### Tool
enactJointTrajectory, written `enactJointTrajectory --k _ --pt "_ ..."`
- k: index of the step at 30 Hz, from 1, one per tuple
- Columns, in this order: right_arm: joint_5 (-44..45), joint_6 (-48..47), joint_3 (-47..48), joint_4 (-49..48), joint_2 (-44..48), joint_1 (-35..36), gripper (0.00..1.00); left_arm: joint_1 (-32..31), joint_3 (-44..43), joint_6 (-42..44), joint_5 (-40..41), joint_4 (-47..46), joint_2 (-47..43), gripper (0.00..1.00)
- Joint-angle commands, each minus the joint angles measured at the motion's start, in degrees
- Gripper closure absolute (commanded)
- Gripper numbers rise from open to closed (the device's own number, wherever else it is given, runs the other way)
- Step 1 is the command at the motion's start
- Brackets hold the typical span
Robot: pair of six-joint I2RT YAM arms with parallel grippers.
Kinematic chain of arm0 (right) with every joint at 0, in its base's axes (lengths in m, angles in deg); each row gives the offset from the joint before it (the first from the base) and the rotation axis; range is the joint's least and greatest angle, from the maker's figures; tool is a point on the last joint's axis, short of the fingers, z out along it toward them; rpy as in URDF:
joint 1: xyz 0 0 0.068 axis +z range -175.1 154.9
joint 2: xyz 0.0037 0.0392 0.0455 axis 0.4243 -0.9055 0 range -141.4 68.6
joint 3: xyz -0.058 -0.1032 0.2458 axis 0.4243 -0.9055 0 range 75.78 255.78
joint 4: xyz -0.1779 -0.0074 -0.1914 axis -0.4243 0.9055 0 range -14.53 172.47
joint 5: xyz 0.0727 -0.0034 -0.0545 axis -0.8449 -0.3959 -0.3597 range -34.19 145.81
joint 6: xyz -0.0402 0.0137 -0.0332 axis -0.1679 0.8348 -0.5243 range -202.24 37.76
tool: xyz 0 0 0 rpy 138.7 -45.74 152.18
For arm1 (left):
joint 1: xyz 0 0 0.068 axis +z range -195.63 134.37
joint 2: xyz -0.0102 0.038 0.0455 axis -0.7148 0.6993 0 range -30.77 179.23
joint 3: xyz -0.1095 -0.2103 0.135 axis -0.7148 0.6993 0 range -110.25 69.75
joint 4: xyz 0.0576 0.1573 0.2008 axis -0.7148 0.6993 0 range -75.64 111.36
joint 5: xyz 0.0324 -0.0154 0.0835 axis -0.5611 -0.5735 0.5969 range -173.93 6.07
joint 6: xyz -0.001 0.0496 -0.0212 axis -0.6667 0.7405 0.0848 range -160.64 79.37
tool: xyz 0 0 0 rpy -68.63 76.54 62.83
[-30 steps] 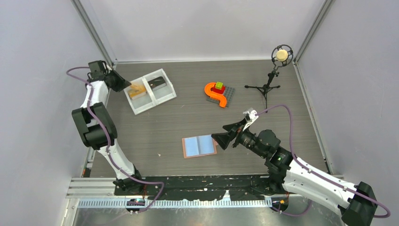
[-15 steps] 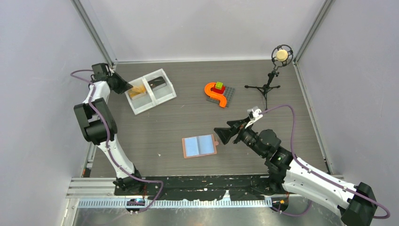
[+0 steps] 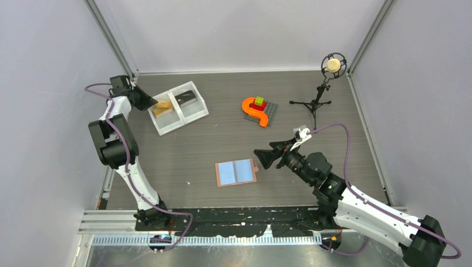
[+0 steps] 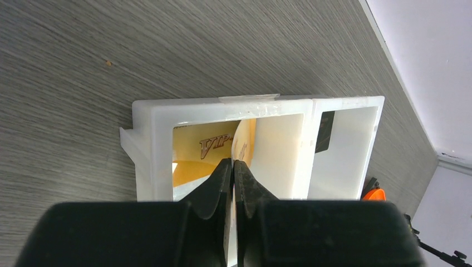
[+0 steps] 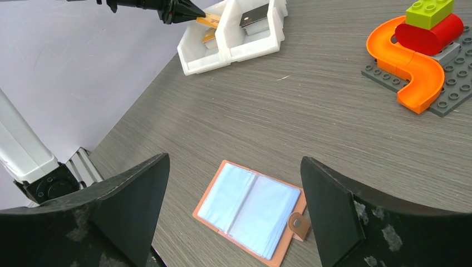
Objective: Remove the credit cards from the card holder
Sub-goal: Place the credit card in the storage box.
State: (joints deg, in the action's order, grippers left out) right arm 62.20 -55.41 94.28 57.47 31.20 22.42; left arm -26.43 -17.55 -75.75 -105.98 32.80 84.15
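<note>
The card holder (image 3: 236,172) lies spread open on the table, salmon-brown rim and tab, light blue pockets up; it also shows in the right wrist view (image 5: 250,208). My right gripper (image 3: 265,158) is open and empty, just right of the holder's tab, its jaws wide apart (image 5: 235,167). My left gripper (image 3: 150,102) is shut on a thin gold credit card (image 4: 245,139) held on edge over the left compartment of the white tray (image 4: 222,109). Another gold card (image 4: 206,146) lies in that compartment. A dark card (image 4: 327,127) sits in the right compartment (image 3: 186,98).
The white two-compartment tray (image 3: 192,115) stands at the back left. An orange track piece with red and green bricks on a grey plate (image 3: 257,110) sits at the back middle. A microphone on a small tripod (image 3: 324,83) stands at the back right.
My right gripper has drawn back a little up and to the right, away from the holder. My left gripper has shifted slightly at the tray with the gold card.
</note>
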Motion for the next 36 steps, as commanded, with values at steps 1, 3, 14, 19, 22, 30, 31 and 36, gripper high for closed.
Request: enactJointTrajectory --k 1,3,14,19,22,30,31,36 --pt "1.3 -1.0 0.3 -2.5 0.2 -0.4 0.05 -0.4 -2.1 -0.2 1.0 -2.6 1.0 0.90" --pt "1.2 -1.1 0.3 -2.5 0.3 -0.5 0.05 -0.6 -2.2 -0.1 1.1 -2.7 1.0 0.86" --pt "1.4 -1.7 0.4 -1.7 1.3 -1.1 0.05 -0.7 -5.2 0.2 1.9 -0.2 1.4 0.74" --pt "1.7 -2.1 0.6 -0.9 2.5 -1.3 0.05 -0.7 -7.4 0.8 2.8 1.7 1.3 0.71" --pt "2.3 -2.0 0.8 -0.2 2.3 -1.4 0.05 -0.6 -8.6 1.1 3.4 3.0 1.0 0.70" --pt "6.1 0.0 6.6 8.2 -2.0 -1.6 0.04 -0.6 -11.3 0.6 8.1 8.5 -0.6 0.67" --pt "6.1 -0.4 7.2 8.9 -2.6 -1.6 0.05 -0.7 -11.5 0.5 8.3 8.6 -0.9 0.66" --pt "5.5 -1.4 12.7 13.7 -5.1 -1.6 0.05 -0.8 -13.7 0.2 5.2 12.3 -2.2 0.65"
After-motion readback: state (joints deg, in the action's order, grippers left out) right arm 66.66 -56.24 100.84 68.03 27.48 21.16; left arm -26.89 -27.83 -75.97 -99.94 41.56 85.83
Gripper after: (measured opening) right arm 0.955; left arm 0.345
